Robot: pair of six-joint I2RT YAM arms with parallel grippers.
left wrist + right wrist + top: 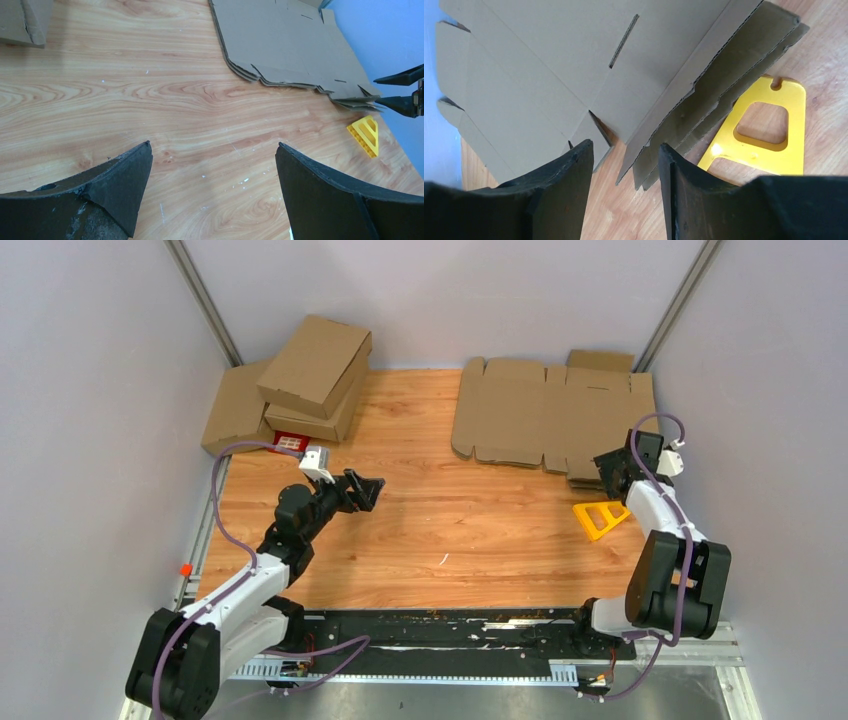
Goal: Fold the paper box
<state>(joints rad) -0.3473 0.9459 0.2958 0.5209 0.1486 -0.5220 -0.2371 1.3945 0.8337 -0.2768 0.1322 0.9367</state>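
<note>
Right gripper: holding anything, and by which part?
Nothing gripped yet. The right gripper stands open astride the corner edge of the stack of flat cardboard blanks, jaws not clamped on it. The left gripper is open and empty.

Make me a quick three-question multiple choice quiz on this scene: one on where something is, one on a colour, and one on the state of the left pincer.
1. Where on the table does the stack of flat blanks lie?
A) near left corner
B) centre
C) far right

2. What colour is the plastic tool beside that stack?
A) yellow
B) green
C) white

3. How is the left pincer?
A) shut on a blank
B) open and empty
C) shut on nothing

Answers:
1 C: the top view shows the stack at the far edge, close to the right wall.
2 A: it shows bright yellow in all three views.
3 B: its fingers stand wide apart, with only bare wood between them.
</note>
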